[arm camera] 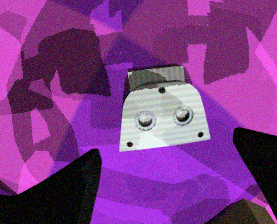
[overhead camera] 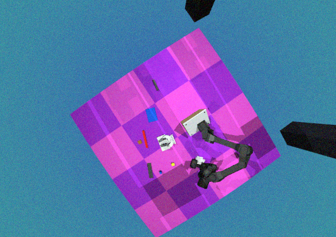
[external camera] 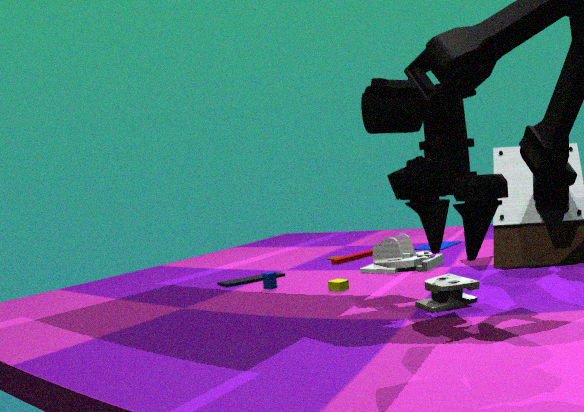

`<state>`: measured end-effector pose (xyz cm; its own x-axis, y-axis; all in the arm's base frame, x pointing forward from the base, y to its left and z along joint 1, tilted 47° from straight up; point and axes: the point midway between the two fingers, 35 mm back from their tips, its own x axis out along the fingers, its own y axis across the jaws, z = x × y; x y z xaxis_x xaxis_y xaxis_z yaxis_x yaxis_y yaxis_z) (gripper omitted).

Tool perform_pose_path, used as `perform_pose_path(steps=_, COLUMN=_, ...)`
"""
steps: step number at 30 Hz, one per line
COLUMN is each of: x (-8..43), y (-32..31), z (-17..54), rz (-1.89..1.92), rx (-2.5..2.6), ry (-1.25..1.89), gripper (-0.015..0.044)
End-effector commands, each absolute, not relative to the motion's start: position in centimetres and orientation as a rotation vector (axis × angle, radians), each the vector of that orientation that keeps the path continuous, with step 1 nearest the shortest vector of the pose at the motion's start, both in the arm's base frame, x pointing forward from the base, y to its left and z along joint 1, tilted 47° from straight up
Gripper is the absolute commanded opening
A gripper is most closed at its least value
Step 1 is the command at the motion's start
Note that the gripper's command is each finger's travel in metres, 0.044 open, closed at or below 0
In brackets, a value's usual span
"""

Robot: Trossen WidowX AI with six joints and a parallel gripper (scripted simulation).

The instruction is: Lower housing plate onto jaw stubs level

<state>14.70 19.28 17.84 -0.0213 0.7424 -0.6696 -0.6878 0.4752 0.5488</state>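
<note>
The housing plate (overhead camera: 199, 160) (external camera: 458, 280) (arm camera: 164, 106) is a small white plate with two round holes and three small dark holes. It rests level on a short stand, whose grey foot (external camera: 442, 305) (arm camera: 156, 77) shows below it. My gripper (external camera: 454, 255) (arm camera: 170, 146) is open and empty, pointing down above the plate, with one finger to each side of it in the wrist view. The white jaw assembly (overhead camera: 170, 146) (external camera: 374, 269) stands apart from the plate, with upright curved jaws (external camera: 392, 248) on its base. The stubs are too small to tell.
A white panel (overhead camera: 195, 124) (external camera: 510, 189) on a brown block (external camera: 520, 246) stands behind, by the arm's base. Near the jaw assembly lie a red bar (overhead camera: 145, 139) (external camera: 350, 257), a blue sheet (overhead camera: 151, 115), a yellow block (overhead camera: 172, 164) (external camera: 338, 285), a blue piece (overhead camera: 160, 172) (external camera: 269, 280) and a dark bar (overhead camera: 150, 170).
</note>
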Motion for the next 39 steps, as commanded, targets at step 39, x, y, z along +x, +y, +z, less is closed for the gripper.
perform_pose_path(steps=39, x=14.6, y=23.0, z=14.3, rz=1.136, rx=0.064, ry=1.116, gripper=0.044)
